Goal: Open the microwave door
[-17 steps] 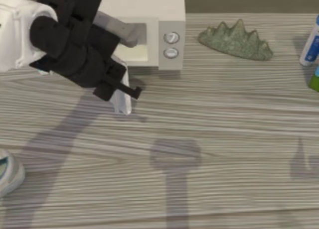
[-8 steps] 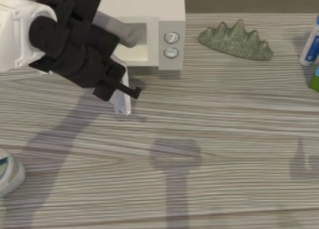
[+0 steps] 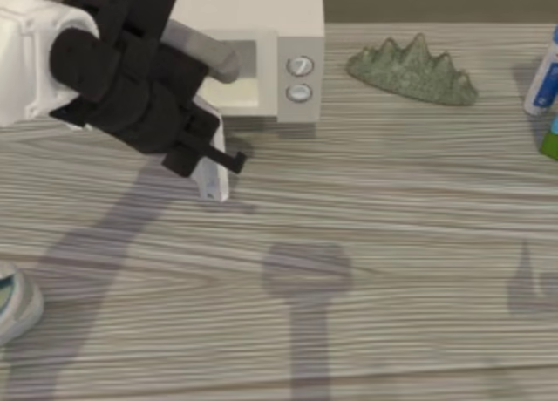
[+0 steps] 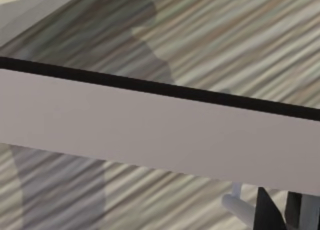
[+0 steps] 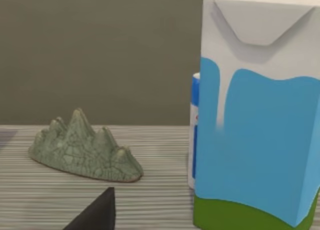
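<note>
The white microwave (image 3: 261, 13) stands at the back left of the table, its two silver knobs (image 3: 299, 78) facing the front. The microwave door (image 3: 214, 173) is swung out from the body, seen edge-on as a thin white panel, and the pale cavity (image 3: 237, 85) shows. My left gripper (image 3: 212, 155) reaches over the door's free edge and is shut on its handle. In the left wrist view the microwave door (image 4: 150, 130) crosses as a wide pale band, with the white handle (image 4: 239, 206) next to a black fingertip (image 4: 267, 216). My right arm is parked outside the top view.
A green rock-shaped ornament (image 3: 414, 70) lies right of the microwave. At the far right edge stand a blue-and-white bottle (image 3: 543, 74) and a carton (image 3: 551, 138); the right wrist view shows the carton (image 5: 260, 115) close by. A white-and-teal object (image 3: 13, 305) sits at the left edge.
My left gripper and the door's free edge have shifted very slightly to the left, so the door stands a touch wider. Nothing else has moved.
</note>
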You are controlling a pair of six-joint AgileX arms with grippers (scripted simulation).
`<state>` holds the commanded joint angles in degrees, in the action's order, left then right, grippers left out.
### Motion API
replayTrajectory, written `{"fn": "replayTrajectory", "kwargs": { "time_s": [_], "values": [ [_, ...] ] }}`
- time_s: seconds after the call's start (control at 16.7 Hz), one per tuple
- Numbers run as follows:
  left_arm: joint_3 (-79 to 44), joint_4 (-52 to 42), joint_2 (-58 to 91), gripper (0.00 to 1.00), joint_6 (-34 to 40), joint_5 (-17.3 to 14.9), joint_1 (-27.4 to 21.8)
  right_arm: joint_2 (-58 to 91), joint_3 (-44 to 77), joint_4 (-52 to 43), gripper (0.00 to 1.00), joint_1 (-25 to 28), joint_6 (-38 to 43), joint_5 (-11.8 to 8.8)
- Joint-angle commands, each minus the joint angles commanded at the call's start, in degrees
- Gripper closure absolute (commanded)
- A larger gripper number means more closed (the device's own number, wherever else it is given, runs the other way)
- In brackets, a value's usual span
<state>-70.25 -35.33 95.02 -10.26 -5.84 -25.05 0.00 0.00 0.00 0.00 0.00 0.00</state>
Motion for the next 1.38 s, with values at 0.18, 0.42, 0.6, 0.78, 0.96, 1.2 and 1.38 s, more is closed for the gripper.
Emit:
{"fn": "replayTrajectory", "kwargs": {
  "time_s": [0.18, 0.42, 0.6, 0.78, 0.96, 1.2, 1.38],
  "values": [
    [0.00, 0.00, 0.00, 1.00, 0.00, 0.00, 0.00, 0.00, 0.00, 0.00, 0.00, 0.00, 0.00, 0.00],
    [0.19, -0.01, 0.18, 1.00, 0.16, -0.32, -0.21, 0.00, 0.00, 0.00, 0.00, 0.00, 0.00, 0.00],
    [0.47, -0.12, -0.56, 1.00, -1.79, -1.37, 0.60, 0.00, 0.00, 0.00, 0.00, 0.00, 0.00, 0.00],
    [2.25, -1.41, -1.31, 1.00, -6.36, -3.59, 2.51, 0.00, 0.00, 0.00, 0.00, 0.00, 0.00, 0.00],
    [2.87, -1.58, -2.72, 1.00, -9.78, -5.40, 3.99, 0.00, 0.00, 0.00, 0.00, 0.00, 0.00, 0.00],
    [2.85, -1.52, -2.86, 1.00, -9.94, -5.51, 4.06, 0.00, 0.00, 0.00, 0.00, 0.00, 0.00, 0.00],
    [2.85, -1.52, -2.86, 1.00, -9.94, -5.51, 4.06, 0.00, 0.00, 0.00, 0.00, 0.00, 0.00, 0.00]
  ]
}}
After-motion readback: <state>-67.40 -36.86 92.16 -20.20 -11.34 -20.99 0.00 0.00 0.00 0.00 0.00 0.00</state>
